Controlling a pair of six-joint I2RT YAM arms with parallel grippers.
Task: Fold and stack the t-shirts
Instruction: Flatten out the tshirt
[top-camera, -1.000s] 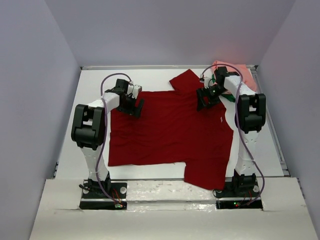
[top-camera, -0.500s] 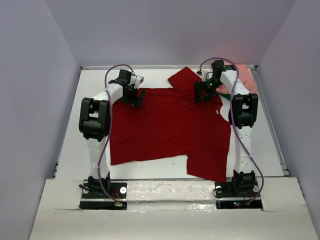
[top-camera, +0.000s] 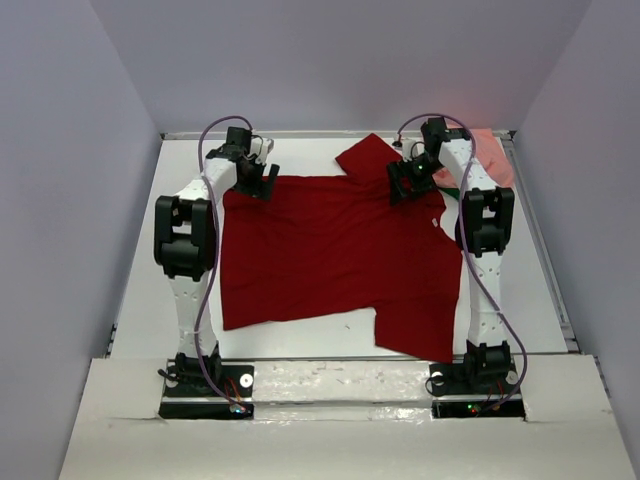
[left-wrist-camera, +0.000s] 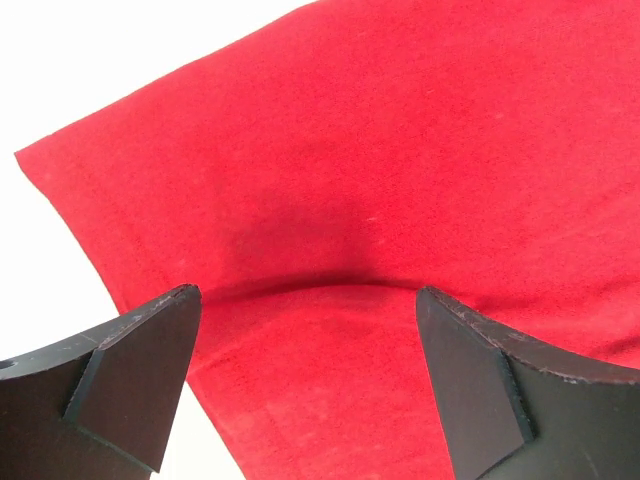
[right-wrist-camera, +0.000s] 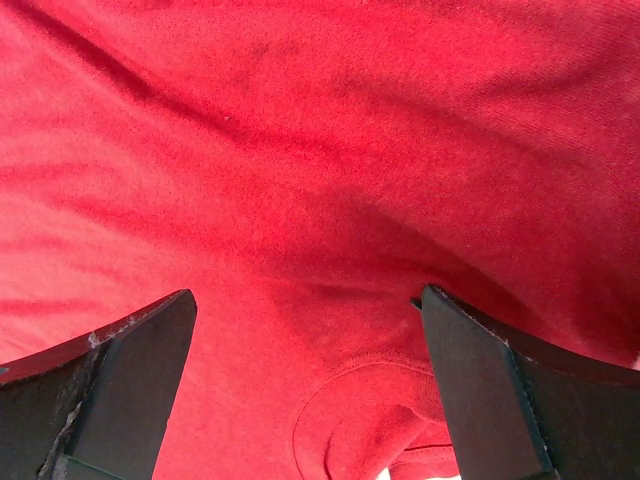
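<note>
Your left gripper (left-wrist-camera: 305, 300) stands with its jaws spread as wide as they go and nothing between them. Its fingers (left-wrist-camera: 130, 370) straddle a hemmed corner of the dark red t-shirt (top-camera: 340, 255), where a shallow crease runs across the gap and white table (top-camera: 140, 280) shows just past the edge. Your right gripper (right-wrist-camera: 305, 300) is just as wide and just as empty. It hangs close over red cloth with a curved seam near the bottom of its view. That seam may be the collar or a sleeve join; you cannot settle that from so close.

A second ago both claws sat further in over the body of the shirt. Since then the left one has travelled out to the far left corner, and the right one has edged only a little, settling at the base of the far sleeve. The shirt has hardly shifted: it lies spread flat and sideways between your arms, one sleeve pointing away and one towards the bases.

You seem to be lined up for a first pinch along the far edge, with no fold made yet. The salmon pink t-shirt (top-camera: 497, 158) waits bunched in the far right corner, behind your right arm.
</note>
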